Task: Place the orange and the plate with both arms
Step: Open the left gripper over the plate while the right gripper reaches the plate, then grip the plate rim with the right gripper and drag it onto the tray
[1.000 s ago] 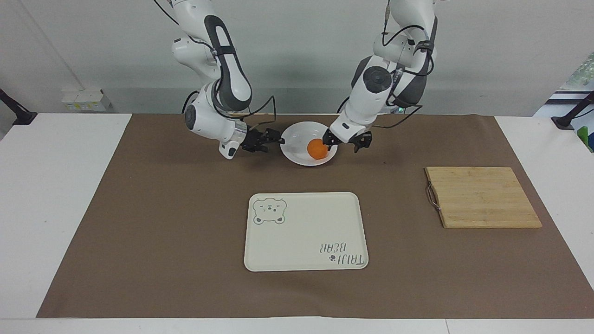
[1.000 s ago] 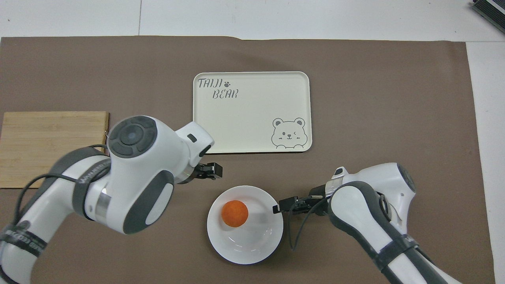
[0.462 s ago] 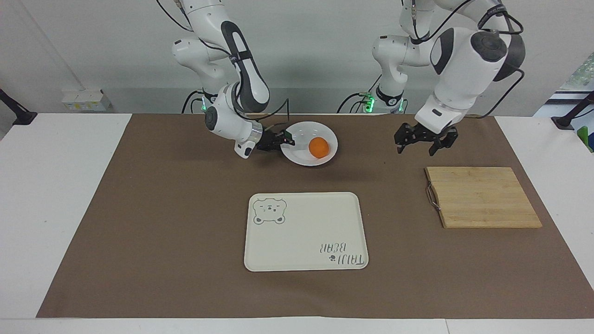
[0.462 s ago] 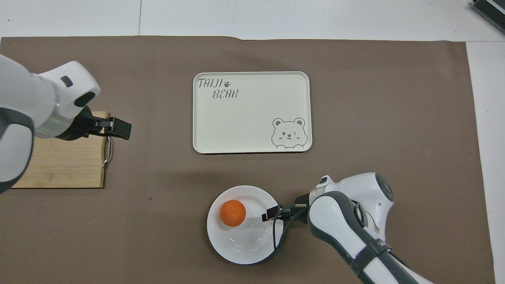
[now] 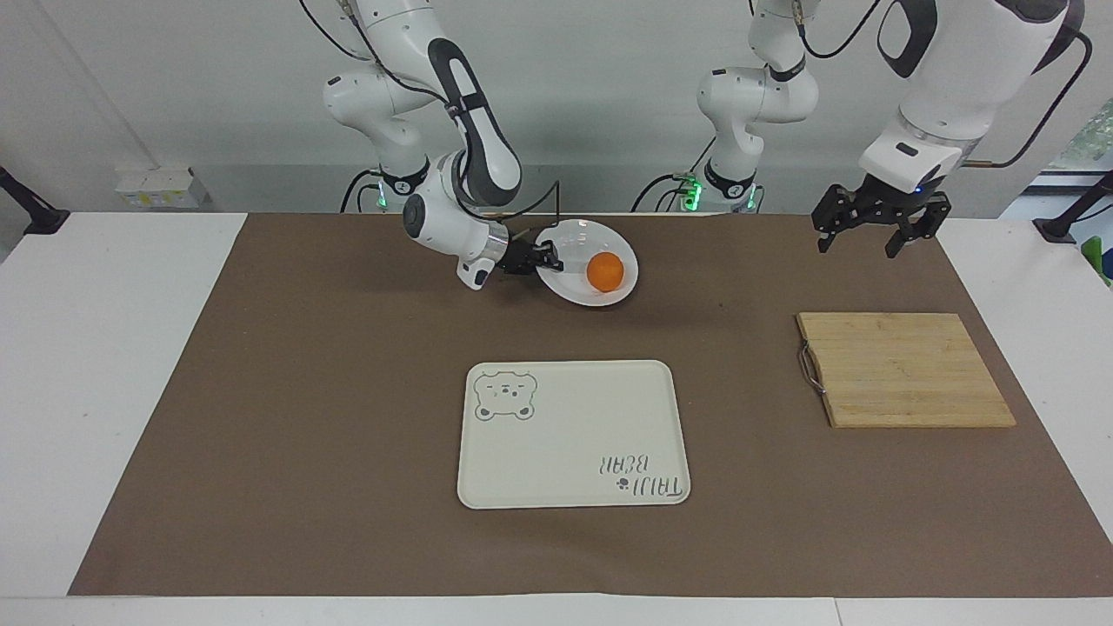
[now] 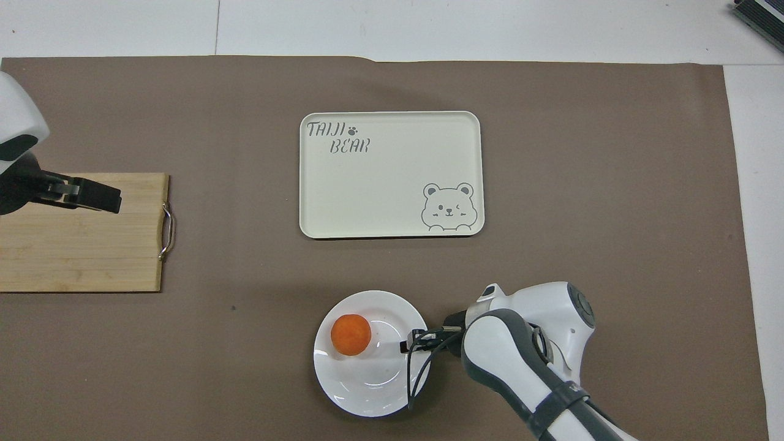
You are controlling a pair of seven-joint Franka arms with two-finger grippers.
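Observation:
The white plate (image 5: 581, 238) sits near the robots' edge of the brown mat, with the orange (image 5: 604, 271) resting in it. My right gripper (image 5: 548, 257) is shut on the plate's rim on the right arm's side, and that edge looks slightly raised. From overhead, the orange (image 6: 351, 334) lies in the plate (image 6: 367, 392) away from the right gripper (image 6: 407, 346). My left gripper (image 5: 858, 246) hangs open and empty in the air at the left arm's end. In the overhead view the left gripper (image 6: 101, 199) is over the wooden board.
A cream tray (image 5: 574, 435) with a bear drawing lies mid-table, farther from the robots than the plate; overhead it is the tray (image 6: 392, 177). A bamboo cutting board (image 5: 904, 369) with a metal handle lies toward the left arm's end, the same board (image 6: 79, 245) from overhead.
My left gripper left the plate, rose and swung out to the left arm's end over the board. My right gripper closed on the plate's rim; the plate shifted slightly.

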